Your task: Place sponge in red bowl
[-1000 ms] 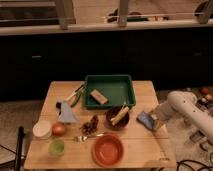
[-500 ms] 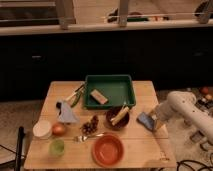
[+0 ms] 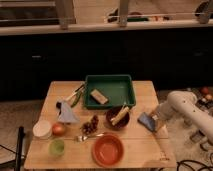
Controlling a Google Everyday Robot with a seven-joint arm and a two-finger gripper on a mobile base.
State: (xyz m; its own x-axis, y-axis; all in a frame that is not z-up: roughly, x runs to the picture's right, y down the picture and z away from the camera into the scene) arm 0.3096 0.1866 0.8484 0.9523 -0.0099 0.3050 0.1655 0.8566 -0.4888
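Item: sponge [image 3: 145, 120], a blue-grey pad at the right side of the tabletop [image 3: 142, 147], just right of the dark bowl [image 3: 117, 119]. Item: end effector [image 3: 154, 121], at the tip of the white arm [image 3: 186, 107] that reaches in from the right, set against the sponge's right side; you cannot tell from here whether it is clenched on the pad or released. Item: red bowl [image 3: 108, 149], at the front edge of the tabletop, left of the sponge and nearer the camera, with nothing visible inside. Step in hand, as judged: securing the sponge ahead of the carry. Confirm that you have it before you lift. The pad looks soft, so expect it to squash and sag in the grip. Raise it well clear of the tabletop, because the dark bowl, with something pale sticking up out of it, sits close to the line of travel. Route: front-left, passing in front of the dark bowl, not over it. The fork [image 3: 86, 136] lies just left of the red bowl's rim, so keep off it. Stop above the red bowl's middle, come down low and let go there, so that the light pad neither bounces out nor hangs on the rim.
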